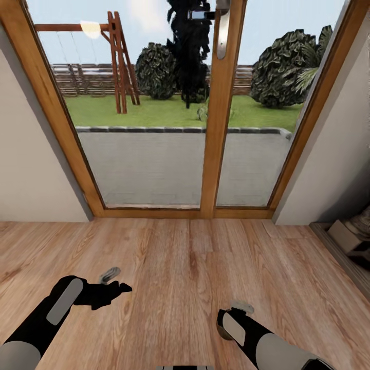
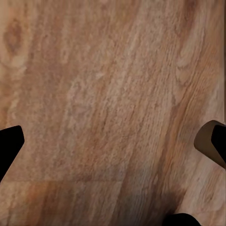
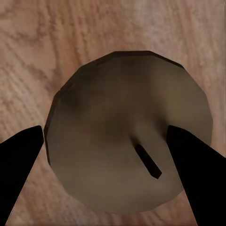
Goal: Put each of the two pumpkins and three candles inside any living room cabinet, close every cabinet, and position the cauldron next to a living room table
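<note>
Wooden floor (image 1: 185, 267) below a glazed door (image 1: 221, 108). Our left gripper (image 2: 110, 141) hangs with fingers (image 2: 8, 141) spread and empty; between the right gripper's (image 3: 110, 150) fingers (image 3: 21, 160) sits a candle (image 3: 127, 132) — pinched across its round sides. We judge it light, stiff, waxy — perhaps slippery.

Two arms, black over the forearms and wrists and pale grey nearer the body, each carry a light grey oblong panel set into the black casing. The left hand (image 1: 114, 289) is matte black with angular fingers and a small grey tab above it. The right hand (image 1: 226, 321) is black too, topped by a small grey tab (its fingers cannot be made out in the head view). Close up, the right fingers (image 3: 21, 165) are flat black wedges tapering to points; the left fingers (image 2: 9, 143) are equally black and unmarked.
</note>
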